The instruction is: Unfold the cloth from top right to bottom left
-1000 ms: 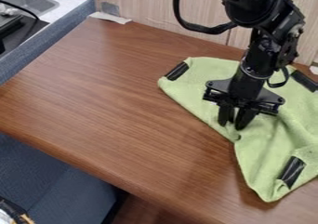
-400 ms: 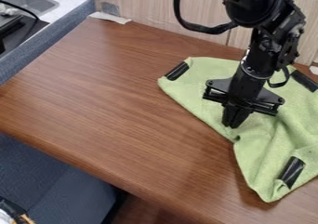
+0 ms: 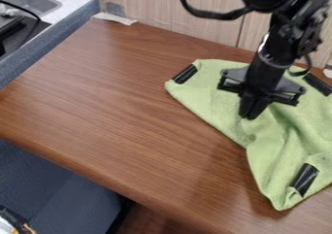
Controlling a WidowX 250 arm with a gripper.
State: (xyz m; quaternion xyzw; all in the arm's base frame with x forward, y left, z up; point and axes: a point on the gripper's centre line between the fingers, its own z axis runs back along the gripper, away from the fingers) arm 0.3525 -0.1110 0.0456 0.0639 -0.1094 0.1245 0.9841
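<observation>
The green cloth lies rumpled on the right of the brown table, with strips of black tape at its corners. Its left edge bends inward about midway down, and creases run from there toward the lower right. Over the cloth's upper middle is the black gripper, pointing down with its fingers together and pinching a bit of the fabric. The arm hides part of the cloth's upper edge.
The wooden table extends left of the cloth, its front edge running diagonally. A pale wood panel stands behind it. A sink is at the upper left.
The gripper's fingers have closed since the oldest frame. It has then moved up and slightly right in the view, and the cloth's creases around it have shifted.
</observation>
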